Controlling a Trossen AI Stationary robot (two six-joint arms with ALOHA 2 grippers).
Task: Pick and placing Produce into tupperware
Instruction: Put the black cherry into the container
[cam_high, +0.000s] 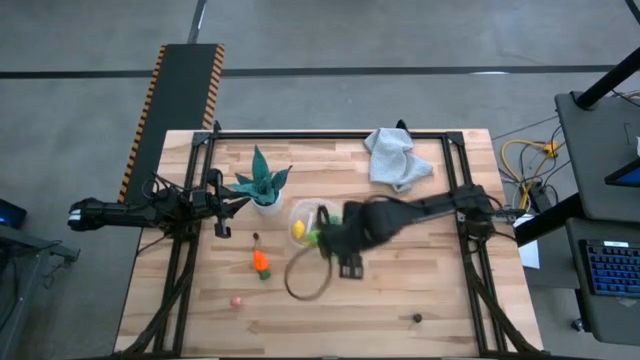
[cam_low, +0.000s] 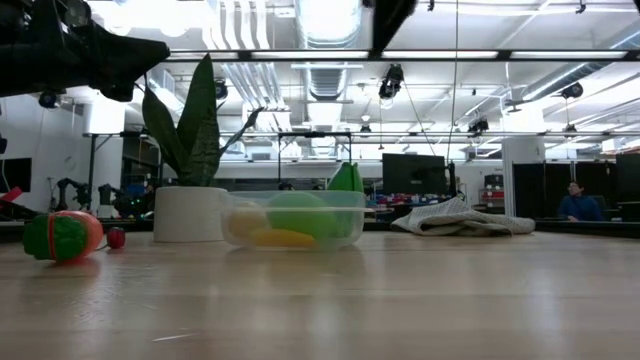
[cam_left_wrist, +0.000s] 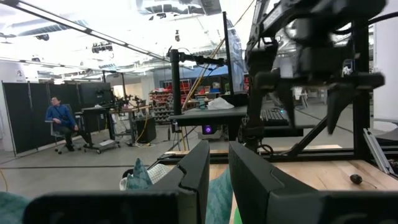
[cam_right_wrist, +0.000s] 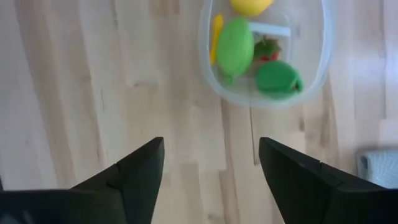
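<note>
The clear tupperware (cam_high: 305, 222) stands mid-table next to the white plant pot (cam_high: 266, 207). It holds green, yellow and red pieces (cam_right_wrist: 235, 40), also seen through its wall (cam_low: 295, 220) in the low view. An orange-and-green piece (cam_high: 261, 263), a pink piece (cam_high: 237, 300), a small dark piece (cam_high: 256, 237) and another dark piece (cam_high: 417, 318) lie on the table. My right gripper (cam_right_wrist: 211, 146) hangs open and empty above bare table just near of the tub, pointing down. My left gripper (cam_left_wrist: 217, 180) (cam_high: 225, 205) waits, shut, left of the plant.
A pale grey cloth (cam_high: 398, 158) lies at the far right of the table. The spiky teal plant (cam_low: 195, 120) stands left of the tub. A thin brown loop (cam_high: 305, 275) shows just near of the tub. Bare wood (cam_high: 400, 290) spreads toward the near edge.
</note>
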